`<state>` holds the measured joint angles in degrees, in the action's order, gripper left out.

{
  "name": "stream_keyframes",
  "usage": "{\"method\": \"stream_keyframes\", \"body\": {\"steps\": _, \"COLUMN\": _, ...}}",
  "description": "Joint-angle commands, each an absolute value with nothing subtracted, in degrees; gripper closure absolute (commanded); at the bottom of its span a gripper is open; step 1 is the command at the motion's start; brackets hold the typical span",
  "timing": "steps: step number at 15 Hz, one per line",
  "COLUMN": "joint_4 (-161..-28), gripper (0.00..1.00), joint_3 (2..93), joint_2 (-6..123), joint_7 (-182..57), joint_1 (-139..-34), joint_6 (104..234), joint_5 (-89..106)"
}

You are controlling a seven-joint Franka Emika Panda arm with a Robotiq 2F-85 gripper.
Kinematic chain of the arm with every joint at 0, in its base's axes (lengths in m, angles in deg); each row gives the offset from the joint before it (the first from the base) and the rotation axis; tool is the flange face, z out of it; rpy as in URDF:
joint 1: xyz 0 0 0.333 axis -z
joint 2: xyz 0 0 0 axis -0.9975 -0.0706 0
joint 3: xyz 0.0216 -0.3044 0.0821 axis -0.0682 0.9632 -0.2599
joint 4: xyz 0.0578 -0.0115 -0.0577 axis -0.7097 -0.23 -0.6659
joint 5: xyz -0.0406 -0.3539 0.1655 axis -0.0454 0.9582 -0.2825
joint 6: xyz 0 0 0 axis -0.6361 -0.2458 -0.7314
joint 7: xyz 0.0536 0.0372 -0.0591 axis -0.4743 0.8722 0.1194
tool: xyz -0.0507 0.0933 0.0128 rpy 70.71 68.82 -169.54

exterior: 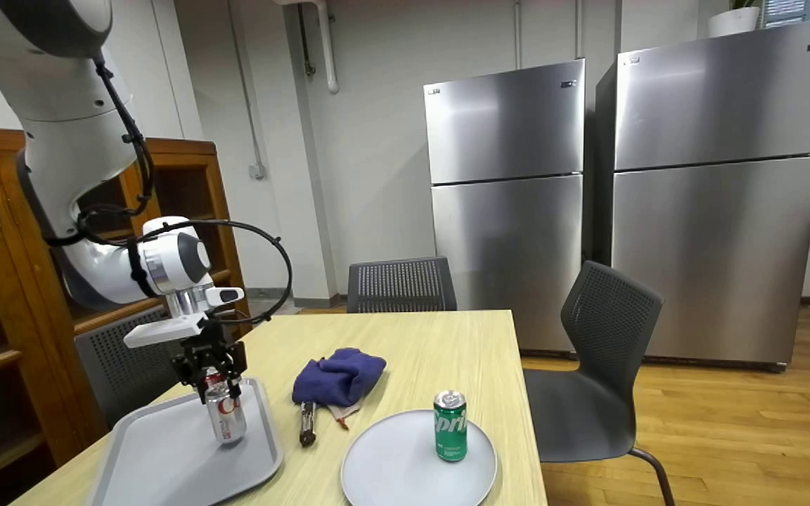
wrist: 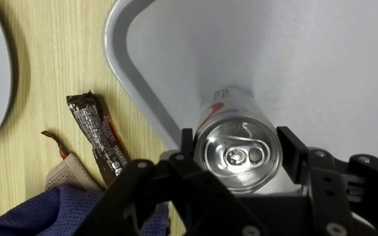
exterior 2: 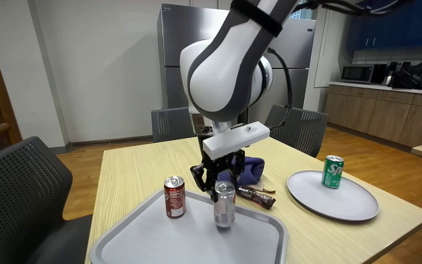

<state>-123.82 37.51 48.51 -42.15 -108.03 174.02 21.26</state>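
Note:
A silver can with red lettering [wrist: 236, 155] sits between my gripper's two black fingers [wrist: 289, 154], which press its upper sides. My gripper [exterior: 219, 391] points down over the grey tray [exterior: 166, 457] in both exterior views. The silver can [exterior 2: 224, 212] is over the tray near its far edge; I cannot tell whether its base touches the tray. A dark red can [exterior 2: 174, 198] stands upright to its left in an exterior view. On a round grey plate [exterior 2: 313, 198], a green Sprite can [exterior 2: 332, 171] stands upright, apart from my gripper [exterior 2: 225, 191].
A bunched blue cloth [exterior: 338, 377] lies behind the tray, with a brown wrapped bar [wrist: 98, 137] beside it. A tan cloth piece [wrist: 72, 173] shows under the blue one. Dark chairs [exterior: 605, 351] surround the wooden table [exterior: 447, 337], and steel refrigerators [exterior: 507, 211] stand behind.

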Motion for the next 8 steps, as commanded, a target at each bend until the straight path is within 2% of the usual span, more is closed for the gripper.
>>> {"method": "stream_keyframes", "body": {"steps": 1, "joint_4": -121.6, "gripper": 0.58, "joint_3": 37.28, "joint_2": 47.54, "joint_7": -45.55, "joint_1": -107.15, "joint_6": 172.1, "joint_5": 19.38}}
{"method": "stream_keyframes", "body": {"steps": 2, "joint_4": -121.55, "gripper": 0.11, "joint_3": 37.41, "joint_2": 47.51, "joint_7": -45.76, "joint_1": -107.09, "joint_6": 172.12, "joint_5": 19.31}}
{"method": "stream_keyframes", "body": {"steps": 5, "joint_4": -122.03, "gripper": 0.0, "joint_3": 37.81, "joint_2": 48.57, "joint_7": -46.11, "joint_1": -106.79, "joint_6": 172.46, "joint_5": 19.27}}
{"method": "stream_keyframes", "body": {"steps": 8, "joint_4": -123.31, "gripper": 0.0, "joint_3": 39.08, "joint_2": 50.57, "joint_7": -44.57, "joint_1": -106.58, "joint_6": 173.66, "joint_5": 19.86}}
